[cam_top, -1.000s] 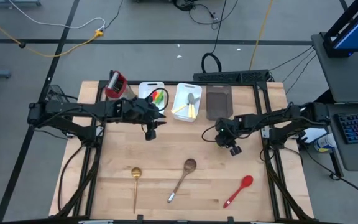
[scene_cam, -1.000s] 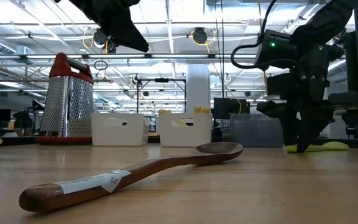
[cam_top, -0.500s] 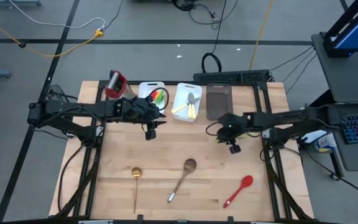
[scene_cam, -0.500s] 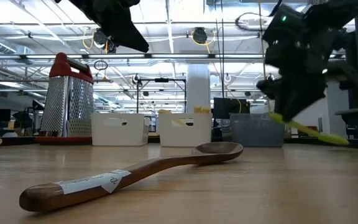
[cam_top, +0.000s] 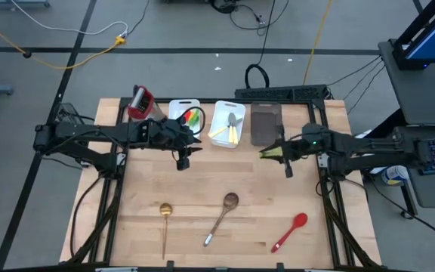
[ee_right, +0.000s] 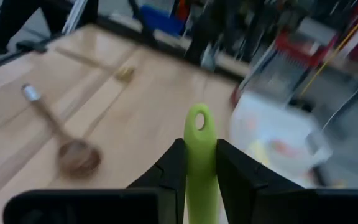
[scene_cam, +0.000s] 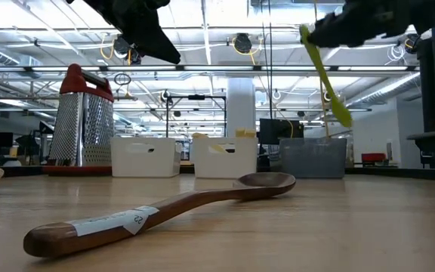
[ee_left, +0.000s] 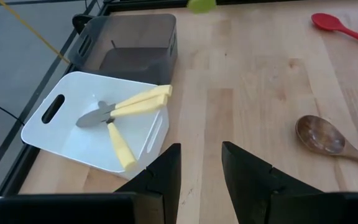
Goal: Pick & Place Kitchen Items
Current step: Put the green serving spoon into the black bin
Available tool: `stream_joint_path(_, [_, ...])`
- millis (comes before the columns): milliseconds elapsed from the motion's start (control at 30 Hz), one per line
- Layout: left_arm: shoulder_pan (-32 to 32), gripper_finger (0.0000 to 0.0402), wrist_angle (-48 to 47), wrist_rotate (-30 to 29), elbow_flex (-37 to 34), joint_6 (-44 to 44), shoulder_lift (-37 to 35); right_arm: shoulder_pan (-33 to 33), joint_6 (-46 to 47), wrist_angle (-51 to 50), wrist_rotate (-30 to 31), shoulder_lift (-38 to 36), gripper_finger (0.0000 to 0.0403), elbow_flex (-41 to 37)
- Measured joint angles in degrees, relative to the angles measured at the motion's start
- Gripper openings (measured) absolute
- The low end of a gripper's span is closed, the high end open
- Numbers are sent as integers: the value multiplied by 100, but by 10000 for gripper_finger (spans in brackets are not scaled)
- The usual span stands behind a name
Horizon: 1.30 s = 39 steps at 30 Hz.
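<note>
The right gripper (ee_right: 194,163) pinches the green spatula (ee_right: 200,149) between its two fingers, well up off the table. This could go wrong. The grip is only on the thin handle, and the long end sticks far out. If the arm swings fast, the spatula could twist in the fingers or slip out and drop on the wood. It could also bump a bin wall on the way down and miss going in.

Nearest the front edge of the table lie the wooden spoon (cam_top: 222,215), the gold ladle (cam_top: 165,219) and the red spoon (cam_top: 289,231). All three lie loose and apart, still to be picked up.

Farther in, the right arm reaches in from its side, stretched out high and long. Its gripper hangs just in front of the grey bin (cam_top: 266,125), with the spatula hanging down toward the table.

The left gripper (ee_left: 199,180) waits with its fingers a little apart and nothing in them. It hovers near the white bin (ee_left: 61,134) with the knives (ee_left: 124,118) inside.

At the far side stand the bins in a row, then the grater (cam_top: 138,103) in the corner.
</note>
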Motion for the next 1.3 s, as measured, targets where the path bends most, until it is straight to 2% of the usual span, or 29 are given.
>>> stream_joint_path(167, [0, 120, 0, 0, 1, 32, 0, -1, -880, 760, 162, 32, 58, 0])
stream_joint_path(367, [0, 120, 2, 0, 2, 84, 0, -102, -1828, 1476, 1322, 452, 59, -45])
stream_joint_path(433, [0, 120, 2, 0, 2, 86, 0, -224, -2029, 1820, 1534, 651, 59, -192])
stream_joint_path(667, [0, 120, 2, 0, 2, 87, 0, -877, -2826, 2408, 1512, 1390, 59, -777])
stream_joint_path(1033, [0, 120, 2, 0, 2, 67, 0, -1681, -2792, 2741, 1477, 2437, 60, -868])
stream_joint_path(1200, [0, 120, 2, 0, 2, 65, 0, -1903, -2788, 2752, 712, 2726, 75, -868])
stream_joint_path(1300, [0, 120, 1, 0, 2, 64, 0, -1969, -2786, 2754, 608, 2859, 85, -868])
